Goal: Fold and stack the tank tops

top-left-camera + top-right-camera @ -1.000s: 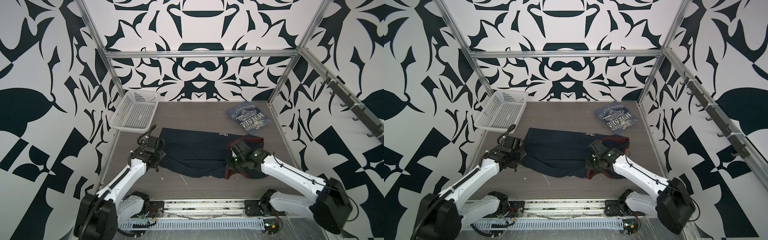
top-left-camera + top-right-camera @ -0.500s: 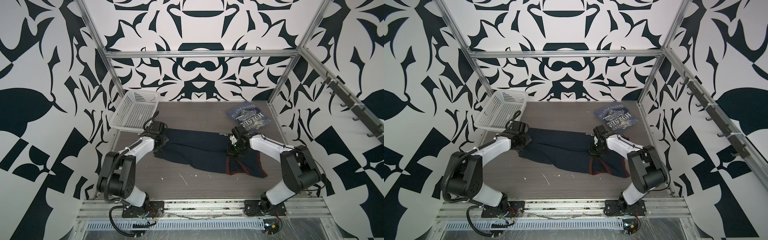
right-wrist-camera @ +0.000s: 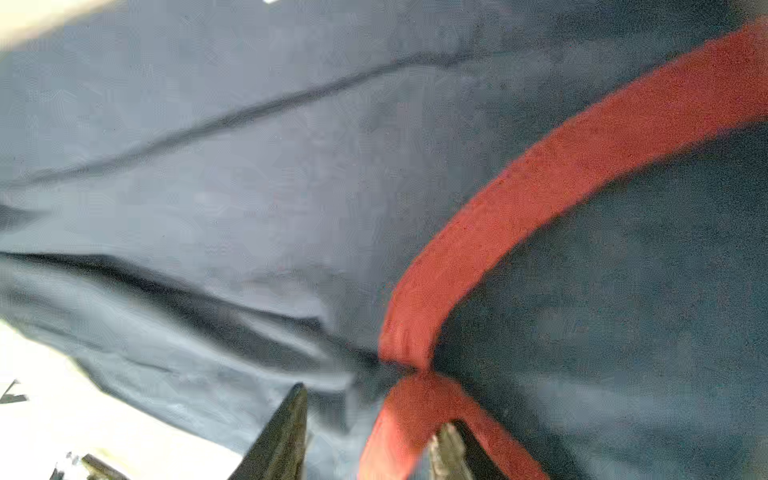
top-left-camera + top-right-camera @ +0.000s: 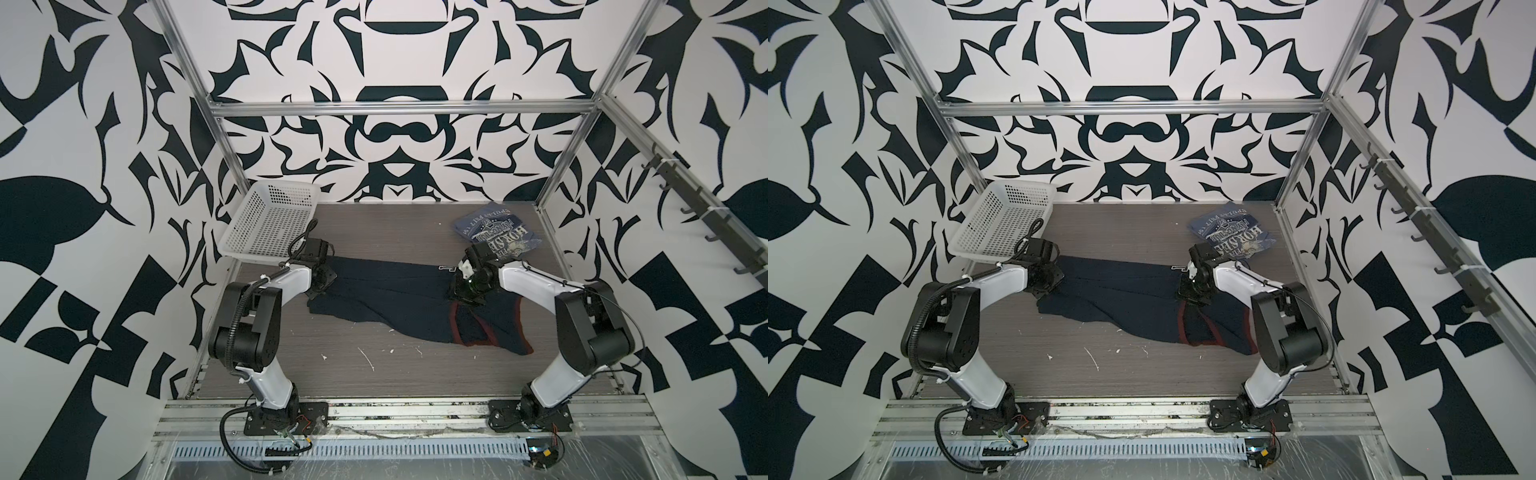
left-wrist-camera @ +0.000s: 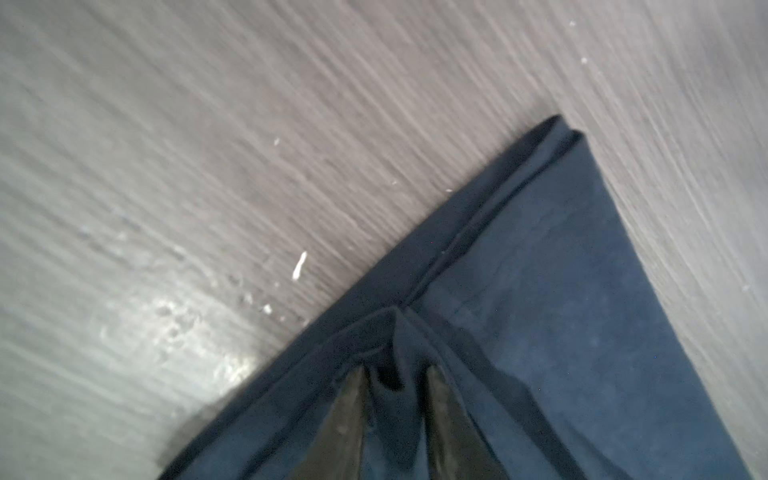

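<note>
Since the left tool (image 5: 395, 374) and right tool (image 3: 374, 407) are parted around the navy tank top (image 4: 386, 291) lying across the desk (image 4: 374, 374), its red trim (image 3: 540, 166) could be snagged on withdrawal and the fold dragged open.

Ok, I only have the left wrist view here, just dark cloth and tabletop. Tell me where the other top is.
Observer: The blue printed top lies at the far right corner of the table, beyond the right gripper.
Operator: Give me that gripper's state.
Observer: Its jaws stand parted on the navy top, with the red trim between them.
Operator: Say what's near my arm.
Observer: A white basket sits at the far left, just beyond the left gripper.
</note>
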